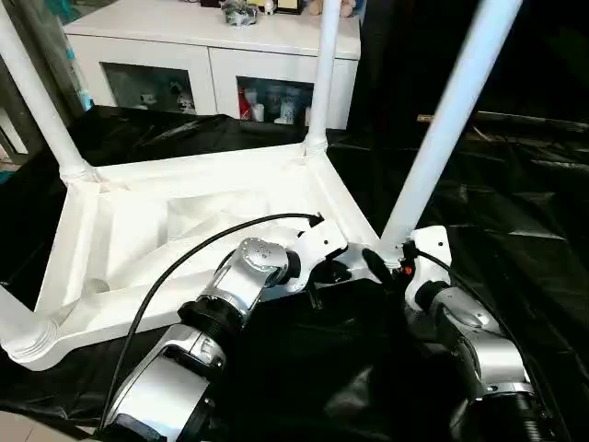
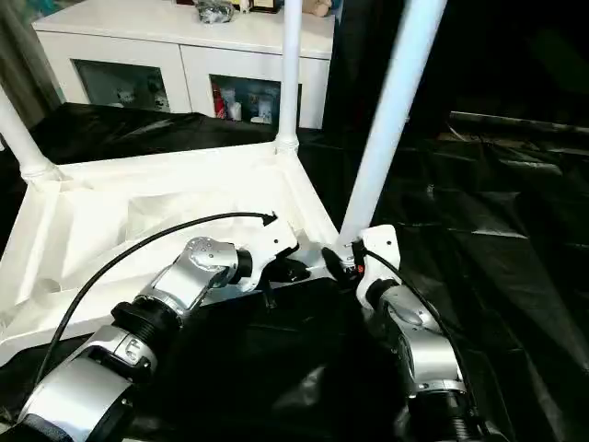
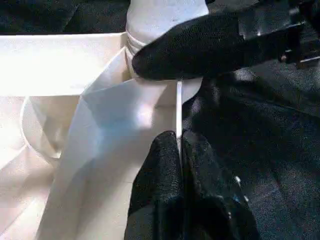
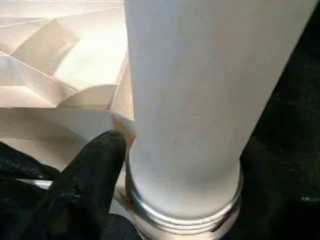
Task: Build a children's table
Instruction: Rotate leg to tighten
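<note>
head views: children's table (image 1: 166,230) upside down, centre-left; near-corner leg (image 1: 451,120) slants to the upper right. right hand (image 1: 394,261) at its base, nearer.
l wrist: left hand (image 3: 179,150) pinched on table rim.
r wrist: right hand's finger (image 4: 95,165) beside leg, spread wide.

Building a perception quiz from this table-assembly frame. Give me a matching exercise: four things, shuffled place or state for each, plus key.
Things:
1. left gripper
2. right gripper
3. table top
4. white cabinet

Places or states:
A. behind the black-draped work surface, glass doors
B. shut on the thin edge of the top's rim
C. at the base of the near leg, by its corner socket
D. lying underside up, ribs showing

Pairs: 1-B, 2-C, 3-D, 4-A
</note>
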`<state>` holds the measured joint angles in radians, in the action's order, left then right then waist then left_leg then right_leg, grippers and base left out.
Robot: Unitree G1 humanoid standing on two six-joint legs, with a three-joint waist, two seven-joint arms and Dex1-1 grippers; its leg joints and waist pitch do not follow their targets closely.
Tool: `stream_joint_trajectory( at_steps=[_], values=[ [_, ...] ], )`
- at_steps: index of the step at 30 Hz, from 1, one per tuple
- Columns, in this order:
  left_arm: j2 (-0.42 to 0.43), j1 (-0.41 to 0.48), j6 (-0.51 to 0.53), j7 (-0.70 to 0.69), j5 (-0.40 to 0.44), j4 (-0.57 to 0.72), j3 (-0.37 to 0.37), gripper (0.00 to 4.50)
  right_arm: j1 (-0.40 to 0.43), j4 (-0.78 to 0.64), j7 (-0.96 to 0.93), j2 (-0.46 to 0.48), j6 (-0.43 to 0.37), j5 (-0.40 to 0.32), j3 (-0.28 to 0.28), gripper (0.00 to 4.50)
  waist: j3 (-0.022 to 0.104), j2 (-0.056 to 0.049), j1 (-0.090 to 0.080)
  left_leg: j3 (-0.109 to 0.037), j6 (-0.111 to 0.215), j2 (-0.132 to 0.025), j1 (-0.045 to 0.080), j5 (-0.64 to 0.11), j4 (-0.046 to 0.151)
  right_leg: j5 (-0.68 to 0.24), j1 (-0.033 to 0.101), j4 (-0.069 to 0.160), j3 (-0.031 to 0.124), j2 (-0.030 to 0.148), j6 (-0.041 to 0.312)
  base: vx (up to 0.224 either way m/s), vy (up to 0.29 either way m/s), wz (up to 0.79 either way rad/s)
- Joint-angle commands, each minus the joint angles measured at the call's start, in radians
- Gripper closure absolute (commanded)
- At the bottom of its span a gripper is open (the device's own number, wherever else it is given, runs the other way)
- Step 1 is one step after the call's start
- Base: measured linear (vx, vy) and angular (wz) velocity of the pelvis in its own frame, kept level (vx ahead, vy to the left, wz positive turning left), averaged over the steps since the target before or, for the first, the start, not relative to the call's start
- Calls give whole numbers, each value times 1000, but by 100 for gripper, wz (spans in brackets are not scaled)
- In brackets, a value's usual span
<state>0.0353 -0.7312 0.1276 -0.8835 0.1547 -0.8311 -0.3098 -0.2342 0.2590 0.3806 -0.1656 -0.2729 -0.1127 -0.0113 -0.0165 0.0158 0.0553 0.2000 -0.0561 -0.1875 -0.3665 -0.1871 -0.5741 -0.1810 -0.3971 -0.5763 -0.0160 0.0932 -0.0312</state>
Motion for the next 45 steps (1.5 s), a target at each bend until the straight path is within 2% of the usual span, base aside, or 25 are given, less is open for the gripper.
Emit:
stream_joint_trajectory(
  at_steps=[1,2,4,5,6,7,9,11,14,17,18,19,24,25,31,34,35,38,42,45],
  values=[
    [-22,20,-22,-39,-20,-11,-24,450,7,-12,86,5,-28,-24,71,71,28,9,-4,-25,9,-35,10,-371,84,-405,18,89,17,40,133,0,0,0],
    [-3,33,-39,-87,-28,4,-30,450,12,-30,137,-30,-24,-24,84,71,29,14,-1,-26,15,-36,8,-362,84,-401,22,88,17,41,132,0,0,0],
    [42,60,-63,-193,-50,41,-38,450,33,-71,270,-118,-7,-40,107,71,29,14,-1,-23,26,-38,7,-344,82,-367,21,85,19,42,141,0,0,0],
    [56,68,-70,-224,-59,52,-39,450,40,-83,311,-144,0,-46,113,71,32,19,4,-22,37,-38,6,-328,79,-350,27,83,19,43,147,0,0,0],
    [65,73,-76,-246,-66,60,-38,450,46,-90,340,-163,6,-51,116,71,31,19,6,-21,45,-39,4,-316,79,-336,28,81,21,43,149,0,0,0],
    [80,79,-75,-282,-74,74,-42,450,52,-99,369,-180,11,-59,116,71,31,17,8,-17,57,-40,8,-303,76,-311,22,80,22,42,161,0,0,0],
    [136,100,-58,-397,-95,123,-59,450,72,-127,450,-235,20,-76,118,71,32,20,9,-16,67,-40,3,-267,75,-277,29,73,23,43,179,0,0,0],
    [158,102,-54,-419,-100,128,-53,450,83,-146,491,-259,17,-89,118,71,33,17,10,-14,76,-42,5,-241,73,-235,28,67,20,41,199,0,0,0],
    [174,101,-43,-437,-113,134,-36,450,86,-157,527,-279,17,-103,115,71,33,19,7,-15,76,-44,3,-223,73,-197,31,60,18,40,220,0,0,0],
    [199,110,-32,-471,-129,153,-23,450,91,-169,595,-317,15,-129,118,71,33,21,7,-14,76,-42,5,-239,72,-219,31,61,18,42,221,0,0,0],
    [203,112,-32,-472,-131,155,-21,450,92,-165,607,-327,21,-128,123,71,33,25,7,-13,77,-44,5,-241,72,-222,32,62,19,43,221,0,0,0],
    [207,115,-31,-474,-133,161,-21,450,93,-162,616,-334,26,-127,126,71,31,24,7,-13,77,-44,4,-244,72,-234,31,63,19,43,219,0,0,0],
    [216,125,-24,-481,-134,177,-21,450,83,-143,630,-332,33,-126,126,71,31,23,4,-14,66,-43,6,-247,72,-256,28,64,20,43,213,0,0,0],
    [215,127,-21,-481,-134,179,-22,450,81,-140,629,-327,33,-126,126,71,31,26,3,-13,67,-43,5,-244,71,-249,29,64,20,42,214,0,0,0],
    [215,134,-10,-481,-135,200,-27,450,80,-135,627,-317,38,-135,133,135,33,26,6,-12,82,-42,5,-204,68,-188,32,56,19,41,231,0,0,0],
    [216,136,-7,-480,-136,205,-30,450,84,-133,629,-310,41,-136,134,147,34,27,6,-11,87,-42,6,-198,66,-178,33,55,19,41,236,0,0,0],
    [216,138,-5,-480,-136,208,-30,450,85,-131,629,-308,42,-134,134,157,33,23,7,-12,85,-42,6,-202,66,-185,32,56,18,42,237,0,0,0],
    [215,140,-2,-480,-135,212,-32,450,90,-126,620,-300,46,-130,131,172,33,24,5,-12,82,-41,6,-205,67,-187,33,56,18,40,237,0,0,0],
    [197,139,-28,-416,-115,186,-26,450,90,-93,542,-270,39,-113,115,179,32,25,3,-12,75,-41,7,-218,68,-208,32,58,18,40,233,0,0,0],
    [173,131,-45,-336,-94,157,-17,450,81,-66,473,-241,25,-102,99,180,28,27,-2,-14,52,-41,7,-264,73,-292,28,67,17,40,209,0,0,0]
  ],
)
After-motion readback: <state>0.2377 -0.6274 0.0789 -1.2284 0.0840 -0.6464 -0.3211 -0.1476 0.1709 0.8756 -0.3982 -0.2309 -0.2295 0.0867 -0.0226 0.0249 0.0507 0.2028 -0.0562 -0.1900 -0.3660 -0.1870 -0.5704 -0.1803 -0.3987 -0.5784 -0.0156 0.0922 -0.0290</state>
